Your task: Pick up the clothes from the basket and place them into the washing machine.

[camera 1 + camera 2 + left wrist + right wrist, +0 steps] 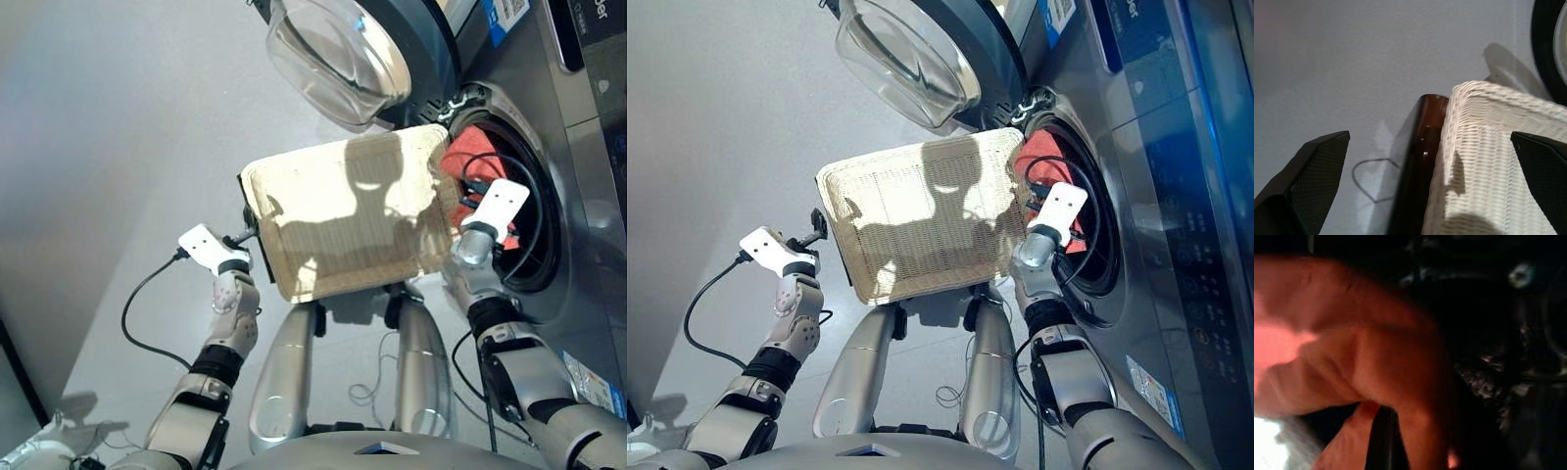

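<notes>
The cream basket sits bare before the washing machine, whose door stands open. The red cloth lies at the drum mouth, beside the right gripper.

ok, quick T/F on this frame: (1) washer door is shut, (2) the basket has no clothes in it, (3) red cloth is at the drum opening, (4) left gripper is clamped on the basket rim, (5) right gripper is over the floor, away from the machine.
1. False. The washing machine door hangs open.
2. True. The basket shows only bare weave.
3. True. The red cloth sits at the drum opening.
4. False. The left gripper is open beside the basket's corner.
5. False. The right gripper reaches into the drum opening, at the red cloth.
</notes>
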